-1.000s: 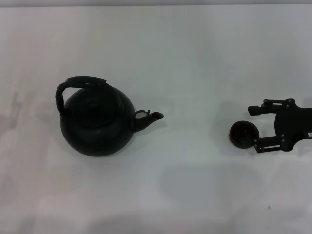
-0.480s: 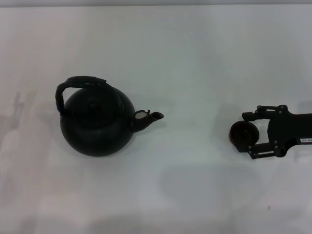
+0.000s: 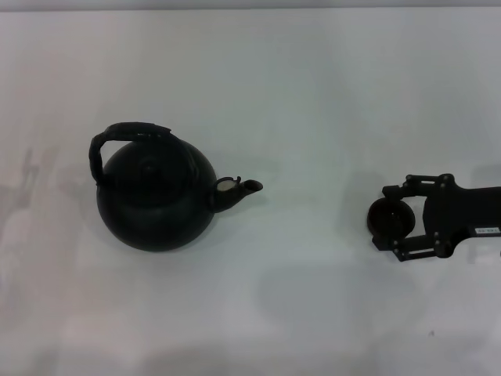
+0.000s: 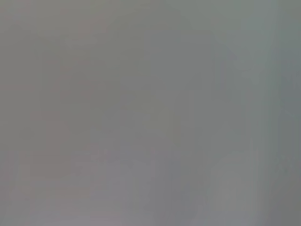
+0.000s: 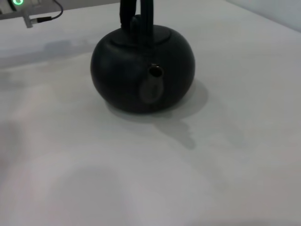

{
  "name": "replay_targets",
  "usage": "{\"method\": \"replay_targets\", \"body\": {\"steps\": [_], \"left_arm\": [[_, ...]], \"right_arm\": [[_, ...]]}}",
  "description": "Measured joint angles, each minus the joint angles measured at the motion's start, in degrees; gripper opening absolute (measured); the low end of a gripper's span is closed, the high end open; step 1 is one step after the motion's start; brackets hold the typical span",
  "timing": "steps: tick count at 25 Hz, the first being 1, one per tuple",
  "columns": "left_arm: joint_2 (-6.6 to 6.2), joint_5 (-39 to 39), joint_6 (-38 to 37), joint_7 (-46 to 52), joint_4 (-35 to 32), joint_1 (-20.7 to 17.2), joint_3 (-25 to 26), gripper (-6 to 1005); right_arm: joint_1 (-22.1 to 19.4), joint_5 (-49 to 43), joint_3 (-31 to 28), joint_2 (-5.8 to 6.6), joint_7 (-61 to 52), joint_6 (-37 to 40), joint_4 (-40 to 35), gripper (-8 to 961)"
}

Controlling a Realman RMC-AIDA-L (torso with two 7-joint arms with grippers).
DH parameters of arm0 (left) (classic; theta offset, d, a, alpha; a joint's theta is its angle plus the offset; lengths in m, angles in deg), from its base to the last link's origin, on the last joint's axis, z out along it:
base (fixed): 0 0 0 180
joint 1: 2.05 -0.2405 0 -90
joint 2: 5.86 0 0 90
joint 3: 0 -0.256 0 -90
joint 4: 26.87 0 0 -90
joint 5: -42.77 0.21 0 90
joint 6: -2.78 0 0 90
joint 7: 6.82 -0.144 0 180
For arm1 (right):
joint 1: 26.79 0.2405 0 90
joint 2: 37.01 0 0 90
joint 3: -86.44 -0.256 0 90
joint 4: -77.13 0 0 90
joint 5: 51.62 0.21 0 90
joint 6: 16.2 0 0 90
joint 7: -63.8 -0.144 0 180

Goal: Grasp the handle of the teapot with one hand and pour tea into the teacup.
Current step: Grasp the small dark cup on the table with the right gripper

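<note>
Straddling small dark round teacup point(image 3: 391, 217), right gripper point(image 3: 389, 218) open at desk's right; cup may tip if squeezed off-centre. Large matte-black teapot point(image 3: 156, 200) left, untouched; left gripper unseen.

The left wrist view is a flat grey blur with nothing to make out in it; the left arm is outside the head view altogether; the right arm point(image 3: 477, 215) is cut off by the head view's right edge; in the right wrist view the handle point(image 5: 136, 14) runs off the top edge, so its arch is unseen; the teacup point(image 3: 391, 218) sits between the right gripper's point(image 3: 389, 220) fingers, its sides partly covered by them.
</note>
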Motion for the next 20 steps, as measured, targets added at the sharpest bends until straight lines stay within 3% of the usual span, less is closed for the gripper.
{"method": "replay_targets", "body": {"steps": [20], "left_arm": [[-0.09, 0.0, 0.1, 0.0, 0.0, 0.0, 0.0, 724]], "right_arm": [[0.5, 0.6, 1.8, -0.07, 3.0, 2.3, 1.4, 871]]}}
